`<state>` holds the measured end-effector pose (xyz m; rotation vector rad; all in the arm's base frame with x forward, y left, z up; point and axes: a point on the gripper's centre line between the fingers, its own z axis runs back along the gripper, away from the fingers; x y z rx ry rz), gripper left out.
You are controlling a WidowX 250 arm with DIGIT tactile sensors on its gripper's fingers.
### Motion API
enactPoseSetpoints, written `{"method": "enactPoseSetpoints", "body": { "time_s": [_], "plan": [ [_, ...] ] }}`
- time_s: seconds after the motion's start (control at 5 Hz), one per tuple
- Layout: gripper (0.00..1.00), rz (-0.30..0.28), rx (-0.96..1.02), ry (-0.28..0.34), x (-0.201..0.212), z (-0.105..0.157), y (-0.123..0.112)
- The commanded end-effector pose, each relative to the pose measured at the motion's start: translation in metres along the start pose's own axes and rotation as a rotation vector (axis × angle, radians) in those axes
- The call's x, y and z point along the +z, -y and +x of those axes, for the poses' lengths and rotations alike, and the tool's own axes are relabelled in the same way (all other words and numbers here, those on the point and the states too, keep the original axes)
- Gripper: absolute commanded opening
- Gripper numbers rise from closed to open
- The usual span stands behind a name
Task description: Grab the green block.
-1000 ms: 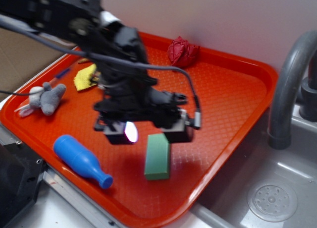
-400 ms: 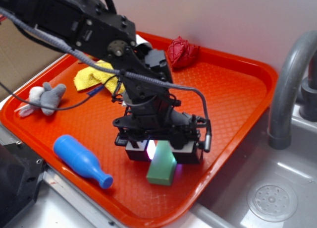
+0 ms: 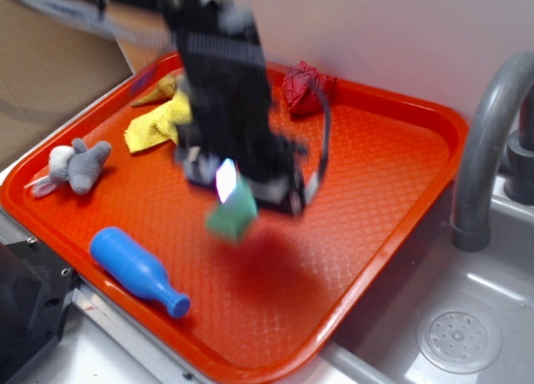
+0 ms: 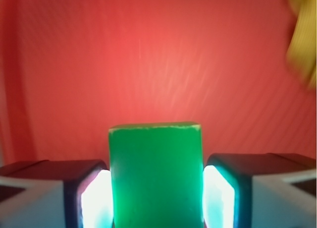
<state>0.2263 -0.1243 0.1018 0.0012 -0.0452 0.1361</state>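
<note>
The green block (image 3: pixel 232 215) hangs in the air above the red tray (image 3: pixel 375 167), with a dark shadow on the tray below it. My gripper (image 3: pixel 242 194) is shut on it, blurred by motion in the exterior view. In the wrist view the green block (image 4: pixel 156 176) fills the gap between the two lit fingers (image 4: pixel 94 198), which press against both of its sides, with the tray floor far behind. My gripper (image 4: pixel 155 200) holds the block by its upper part.
On the tray lie a blue toy bottle (image 3: pixel 136 270) at the front left, a grey and white plush mouse (image 3: pixel 73 166) at the left, a yellow cloth (image 3: pixel 158 123) and a red crumpled ball (image 3: pixel 305 87) at the back. A sink with a grey faucet (image 3: pixel 488 142) stands to the right.
The gripper came down around the green block on the tray, shut on it, and has lifted it up and toward the back left. The other objects stayed put.
</note>
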Motion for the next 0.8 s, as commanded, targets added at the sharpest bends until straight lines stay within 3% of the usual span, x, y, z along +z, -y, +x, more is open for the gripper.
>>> {"method": "enactPoseSetpoints", "body": {
  "time_s": [0.0,0.2,0.6],
  "plan": [
    [0.0,-0.018,-0.111,0.03,0.092,0.033,-0.048],
    [0.0,-0.031,-0.184,0.027,0.104,0.023,-0.041],
    [0.0,-0.052,-0.121,0.136,0.125,0.003,-0.042]
  ]
}}
